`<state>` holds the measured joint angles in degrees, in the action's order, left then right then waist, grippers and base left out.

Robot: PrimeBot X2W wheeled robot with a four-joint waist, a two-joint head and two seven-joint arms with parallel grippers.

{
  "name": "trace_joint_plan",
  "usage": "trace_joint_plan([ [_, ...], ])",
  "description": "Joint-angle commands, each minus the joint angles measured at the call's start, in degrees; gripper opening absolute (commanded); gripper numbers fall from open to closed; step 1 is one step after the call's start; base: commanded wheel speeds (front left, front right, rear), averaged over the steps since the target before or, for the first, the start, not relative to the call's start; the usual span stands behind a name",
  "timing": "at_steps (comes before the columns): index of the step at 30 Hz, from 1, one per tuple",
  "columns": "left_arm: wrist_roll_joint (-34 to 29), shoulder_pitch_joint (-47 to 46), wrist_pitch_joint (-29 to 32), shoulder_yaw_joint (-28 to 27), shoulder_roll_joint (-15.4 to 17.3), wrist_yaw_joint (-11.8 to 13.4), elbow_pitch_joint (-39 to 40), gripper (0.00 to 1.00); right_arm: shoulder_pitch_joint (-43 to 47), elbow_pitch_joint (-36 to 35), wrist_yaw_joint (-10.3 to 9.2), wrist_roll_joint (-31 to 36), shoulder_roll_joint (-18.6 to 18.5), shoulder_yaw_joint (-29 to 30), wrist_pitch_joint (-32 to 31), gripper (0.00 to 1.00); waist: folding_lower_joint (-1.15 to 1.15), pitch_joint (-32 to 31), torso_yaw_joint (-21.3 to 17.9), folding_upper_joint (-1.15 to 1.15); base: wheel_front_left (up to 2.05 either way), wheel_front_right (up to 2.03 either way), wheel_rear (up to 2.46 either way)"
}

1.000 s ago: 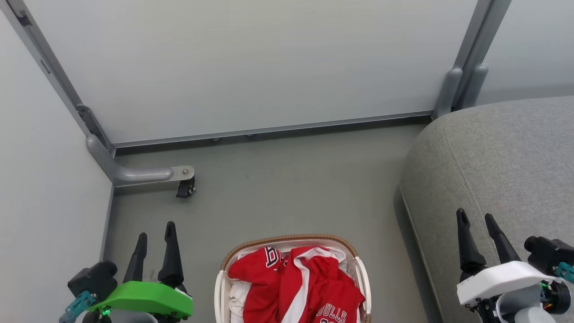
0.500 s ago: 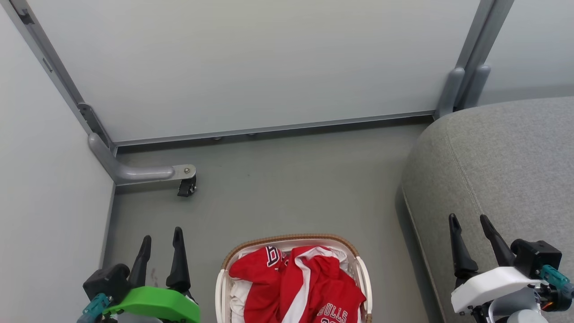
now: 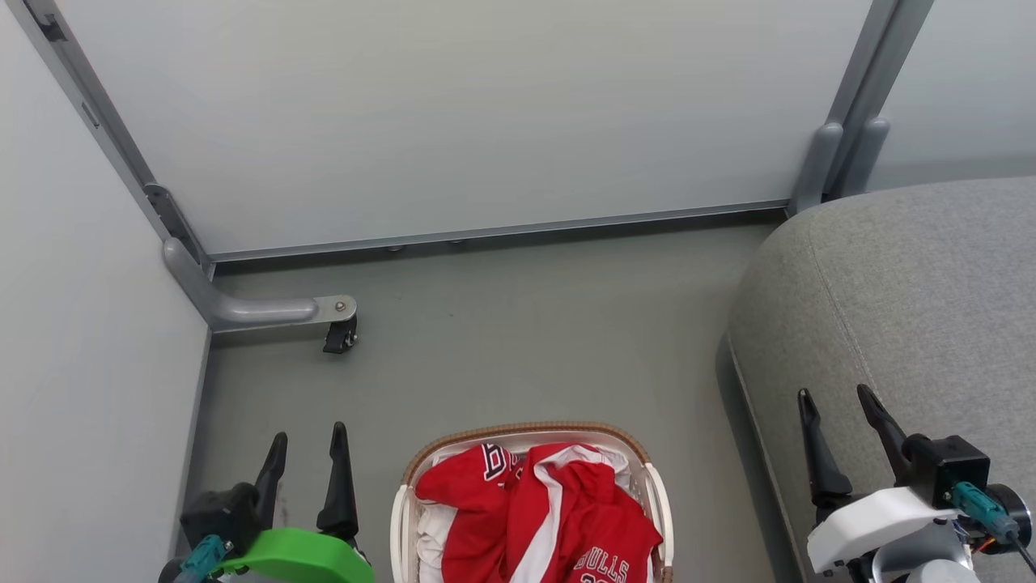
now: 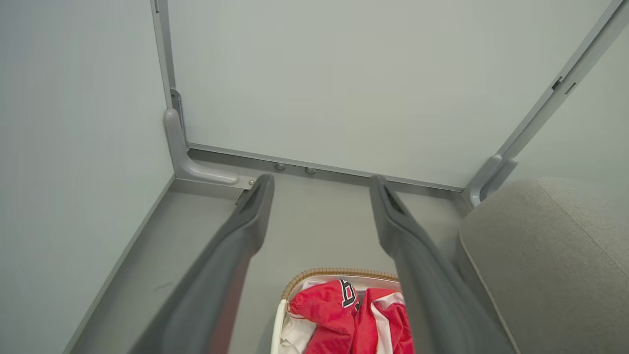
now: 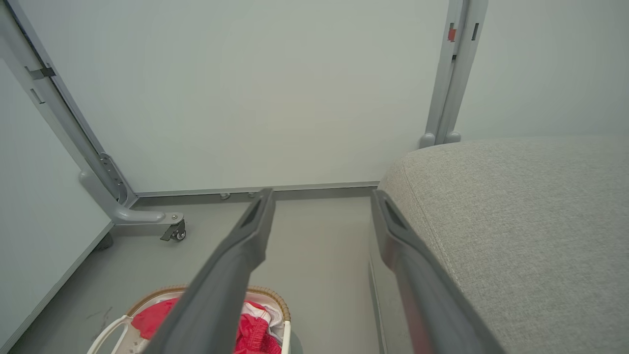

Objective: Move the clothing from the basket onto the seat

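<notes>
The red clothing point(image 3: 541, 518) with white trim and "BULLS" lettering lies heaped in the white basket point(image 3: 526, 431) with a brown rim, at the bottom centre of the head view. The clothing point(image 4: 344, 319) and basket rim point(image 4: 339, 271) also show low in the left wrist view. In the right wrist view the clothing point(image 5: 152, 314) lies in the basket point(image 5: 275, 297) at the bottom left. The grey seat point(image 3: 914, 300) fills the right side. My left gripper point(image 3: 309, 444) hangs open left of the basket, holding nothing. My right gripper point(image 3: 838, 397) stands open over the seat near its left edge, empty.
Pale partition panels point(image 3: 453, 113) with grey frames close off the back and left. A grey foot with a black caster point(image 3: 338, 336) juts onto the floor at the left. Grey floor point(image 3: 526, 340) lies between the basket and the back panel.
Both grippers have drawn back toward the bottom of the head view, the left one also shifting right toward the basket. Both stay open. The clothing has not moved.
</notes>
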<state>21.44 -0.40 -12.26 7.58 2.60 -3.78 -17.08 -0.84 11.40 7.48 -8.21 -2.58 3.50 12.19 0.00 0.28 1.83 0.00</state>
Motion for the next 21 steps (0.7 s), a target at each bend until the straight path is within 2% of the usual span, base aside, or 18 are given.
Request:
trace_joint_plan([
  [1, -1.2, 0.5, -0.6, 0.2, 0.4, -0.2, -0.1, 1.00, 0.5, -0.5, 0.02, 1.4, -0.4, 0.0, 0.7, 1.00, 0.00, 0.0, 0.0, 0.00, 0.00, 0.00, 0.00],
  [21, -8.8, 0.8, -2.7, 0.9, 0.5, 0.2, -1.5, 1.00, 1.2, -1.0, 0.02, 10.4, -0.5, 0.0, 2.8, 1.00, 0.00, 0.2, 0.4, 0.00, 0.00, 0.00, 0.00],
])
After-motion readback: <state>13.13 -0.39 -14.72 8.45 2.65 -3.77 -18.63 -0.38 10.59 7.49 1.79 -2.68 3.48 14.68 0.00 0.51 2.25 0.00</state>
